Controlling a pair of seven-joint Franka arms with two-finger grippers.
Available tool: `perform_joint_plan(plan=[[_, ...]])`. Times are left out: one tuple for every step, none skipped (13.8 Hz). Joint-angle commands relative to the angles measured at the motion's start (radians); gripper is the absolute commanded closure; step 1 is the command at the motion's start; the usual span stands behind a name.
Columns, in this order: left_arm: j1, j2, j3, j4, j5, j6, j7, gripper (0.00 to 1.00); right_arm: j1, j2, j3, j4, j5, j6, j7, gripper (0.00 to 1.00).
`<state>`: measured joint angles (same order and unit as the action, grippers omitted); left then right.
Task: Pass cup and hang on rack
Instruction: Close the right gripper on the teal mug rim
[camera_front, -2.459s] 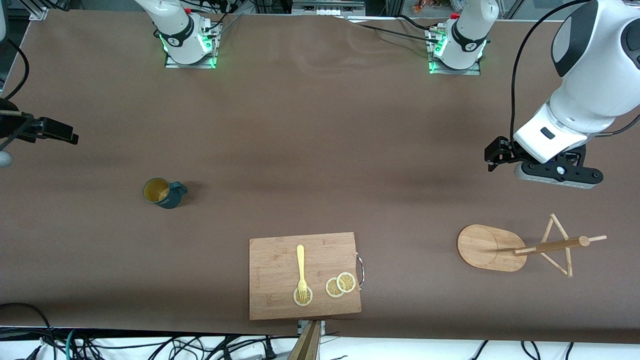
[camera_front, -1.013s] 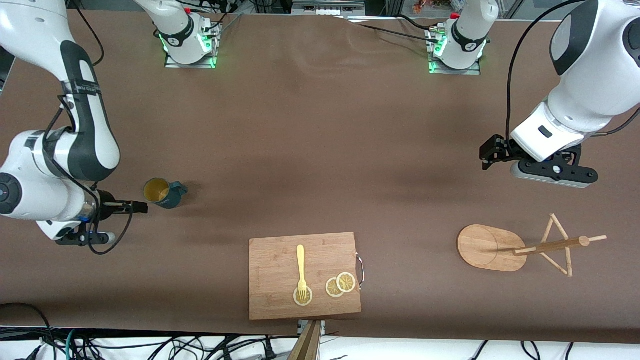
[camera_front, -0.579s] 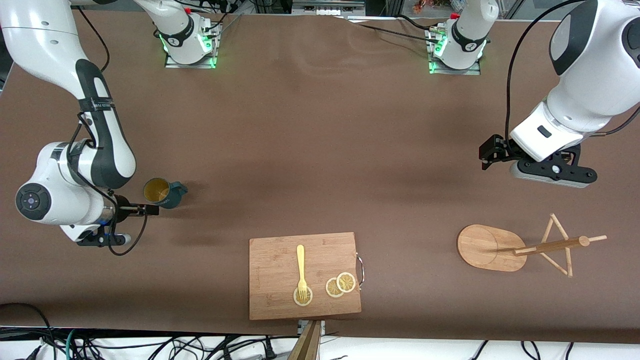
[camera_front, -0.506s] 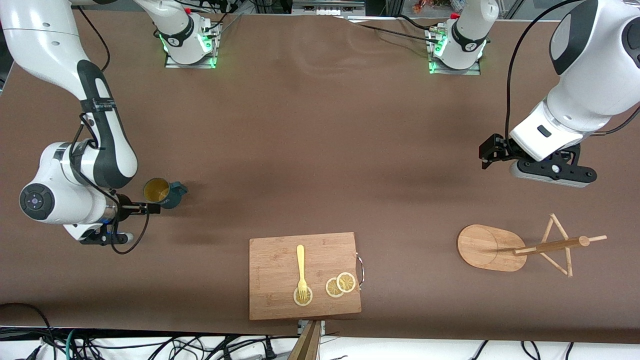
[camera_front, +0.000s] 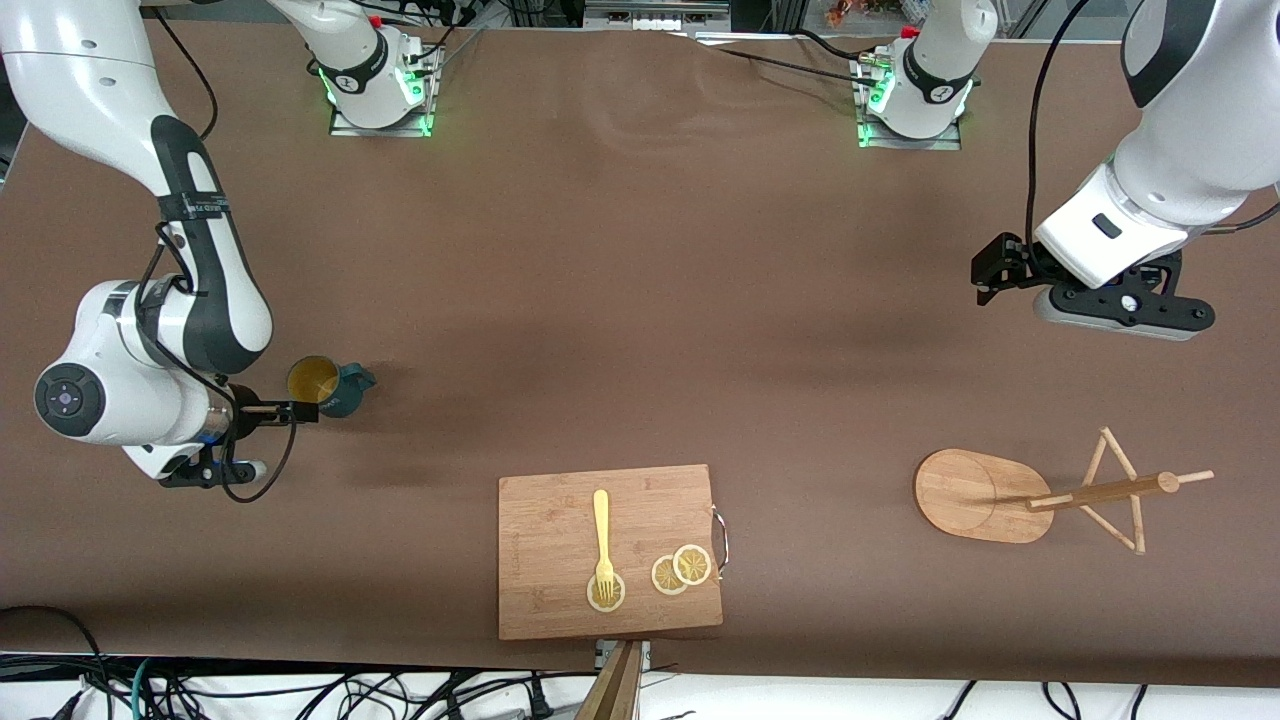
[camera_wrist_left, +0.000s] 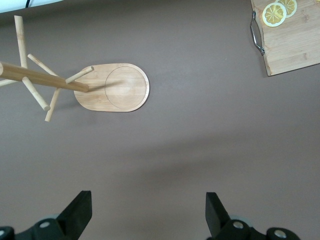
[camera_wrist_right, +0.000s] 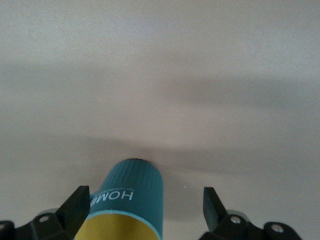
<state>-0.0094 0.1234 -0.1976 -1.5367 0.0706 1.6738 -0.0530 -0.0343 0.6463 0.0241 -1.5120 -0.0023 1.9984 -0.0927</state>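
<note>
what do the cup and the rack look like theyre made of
The cup: probably glazed ceramic, though coated metal is possible; teal ribbed wall with white lettering, yellowish inside with a slight sheen.
The rack: light wood, maybe bamboo, with a smooth finish; faint grain lines on its oval base, and the round post and thin pegs share the same pale tan.

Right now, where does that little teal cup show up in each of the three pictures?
Front view: the cup stands upright on the table toward the right arm's end, right beside the right gripper.
Left wrist view: not in it; only the rack and a corner of the cutting board show.
Right wrist view: the cup sits between the open gripper's fingers.
Shared landmark: the brown tabletop.
</note>
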Motion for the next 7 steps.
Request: perform_joint_plan(plan=[[0.017, -0.005, 0.01, 0.016, -0.02, -0.022, 0.018, 0.0, -0.007, -0.048, -0.001, -0.036, -0.001, -0.053, -0.038, 0.0], [0.029, -0.005, 0.007, 0.015, -0.02, -0.022, 0.018, 0.0, -0.007, -0.053, -0.001, -0.053, -0.001, -0.073, -0.038, 0.0], [0.029, -0.004, 0.006, 0.015, -0.02, -0.022, 0.016, 0.0, -0.007, -0.071, -0.001, -0.086, -0.001, -0.067, -0.038, 0.0], [0.029, -0.002, 0.003, 0.016, -0.02, -0.022, 0.012, 0.0, -0.007, -0.079, -0.001, -0.108, -0.001, -0.061, -0.036, 0.0], [0.028, -0.002, 0.001, 0.017, -0.02, -0.019, 0.002, 0.0, -0.007, -0.079, -0.001, -0.115, 0.001, -0.061, -0.036, 0.0], [0.028, -0.001, 0.0, 0.017, -0.018, -0.019, 0.002, 0.0, -0.007, -0.079, -0.001, -0.126, -0.001, -0.055, -0.036, 0.0], [0.025, -0.001, -0.002, 0.015, -0.017, -0.02, 0.002, 0.0, -0.007, -0.079, -0.001, -0.141, -0.001, -0.044, -0.038, 0.0]])
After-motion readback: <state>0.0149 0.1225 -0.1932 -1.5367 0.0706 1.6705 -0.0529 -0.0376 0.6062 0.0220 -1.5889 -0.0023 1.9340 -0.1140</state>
